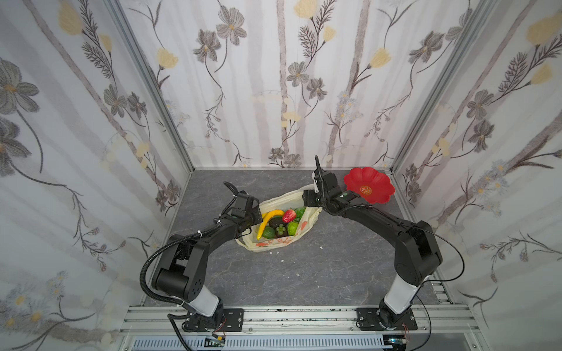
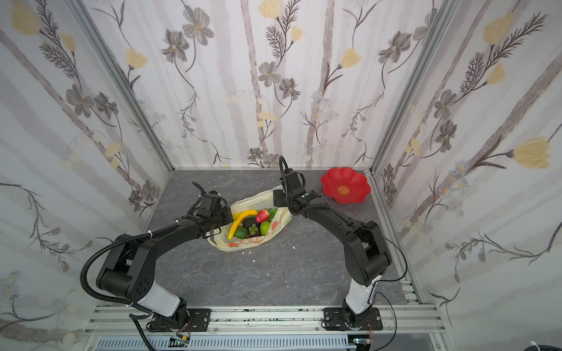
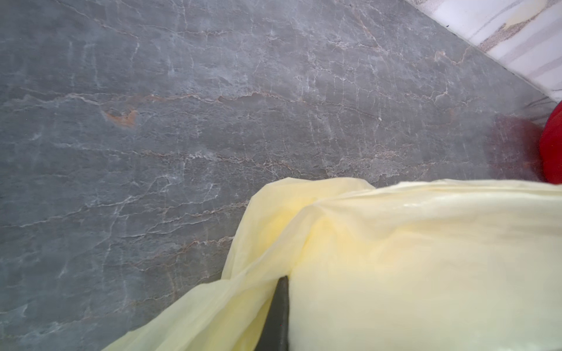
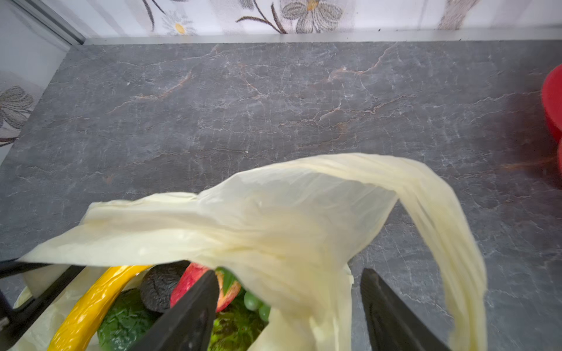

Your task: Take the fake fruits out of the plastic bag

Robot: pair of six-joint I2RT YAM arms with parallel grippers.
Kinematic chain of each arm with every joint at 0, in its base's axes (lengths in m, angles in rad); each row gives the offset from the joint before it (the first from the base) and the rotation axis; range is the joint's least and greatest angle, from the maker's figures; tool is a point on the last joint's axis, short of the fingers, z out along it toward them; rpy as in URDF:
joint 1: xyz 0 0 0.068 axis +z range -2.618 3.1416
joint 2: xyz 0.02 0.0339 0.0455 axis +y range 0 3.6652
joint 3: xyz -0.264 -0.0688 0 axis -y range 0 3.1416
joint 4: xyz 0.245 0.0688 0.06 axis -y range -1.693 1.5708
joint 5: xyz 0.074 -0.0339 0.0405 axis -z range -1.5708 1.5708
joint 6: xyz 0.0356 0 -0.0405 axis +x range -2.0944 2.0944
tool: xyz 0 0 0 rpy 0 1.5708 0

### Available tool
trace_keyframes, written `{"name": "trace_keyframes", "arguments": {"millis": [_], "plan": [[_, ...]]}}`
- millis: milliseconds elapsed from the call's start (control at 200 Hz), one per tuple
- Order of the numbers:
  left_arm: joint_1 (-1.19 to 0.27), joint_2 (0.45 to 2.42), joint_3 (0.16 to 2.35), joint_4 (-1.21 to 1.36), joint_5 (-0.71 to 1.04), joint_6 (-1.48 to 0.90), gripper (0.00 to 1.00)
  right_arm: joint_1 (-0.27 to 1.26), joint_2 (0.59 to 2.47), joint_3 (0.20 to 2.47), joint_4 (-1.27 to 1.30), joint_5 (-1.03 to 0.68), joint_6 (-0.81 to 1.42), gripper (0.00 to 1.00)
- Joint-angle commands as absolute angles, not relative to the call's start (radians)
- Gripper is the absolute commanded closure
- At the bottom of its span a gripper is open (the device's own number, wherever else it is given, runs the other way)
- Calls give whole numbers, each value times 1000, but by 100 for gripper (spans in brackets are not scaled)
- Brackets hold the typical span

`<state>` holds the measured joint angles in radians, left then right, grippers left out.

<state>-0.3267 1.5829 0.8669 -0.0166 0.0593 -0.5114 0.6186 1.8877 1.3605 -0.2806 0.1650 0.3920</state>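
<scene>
Closest in, the right gripper [image 4: 289,273] has its jaws apart around the bag [image 1: 282,241] rim. The left gripper [image 1: 258,218] is clamped on the opposite rim. Fruits [image 1: 278,226] lie in the bag mid-surface [image 1: 304,273], between both. The green grape bunch is nearest the right gripper, and the banana [image 1: 267,221] runs lengthwise toward the front-left corner.

There is one thin pale-yellow translucent plastic bag [image 1: 282,241] and one red flower-shaped plate [image 1: 359,179]. Eight glossy plastic fruits [image 1: 279,226] show (counting only what is visible): one long yellow banana [image 1: 267,219], one red strawberry [image 1: 289,215], one green grape bunch [image 1: 299,211], one bumpy bright-green custard apple [image 1: 292,228], one dark mangosteen [image 1: 280,233], one green avocado [image 1: 268,233], one dark wrinkled fruit [image 1: 275,223] and another yellow fruit partly hidden behind the banana. There are two black robot arms [image 1: 213,235] [image 1: 380,218] and several tiny white scraps [image 1: 321,247].
</scene>
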Motion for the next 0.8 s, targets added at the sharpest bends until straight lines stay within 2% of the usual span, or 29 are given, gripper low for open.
{"name": "trace_keyframes", "arguments": {"millis": [0,180,300,385,495,595,794], "plan": [[-321,1592,870,17,106,-550,100,673,1852,1318,-320,342,425,22],[-308,1612,888,23,114,-559,100,735,1907,1309,-360,392,467,20],[-289,1627,898,24,114,-565,100,738,1942,1300,-359,390,472,25],[-265,1640,901,23,111,-571,100,729,1928,1253,-327,384,468,38],[-222,1666,907,23,109,-574,100,688,1890,1171,-262,327,451,68],[-183,1695,922,23,99,-580,100,627,1865,1095,-202,223,442,88],[-146,1782,1002,21,94,-586,100,580,1864,1010,-106,113,424,100]]}}
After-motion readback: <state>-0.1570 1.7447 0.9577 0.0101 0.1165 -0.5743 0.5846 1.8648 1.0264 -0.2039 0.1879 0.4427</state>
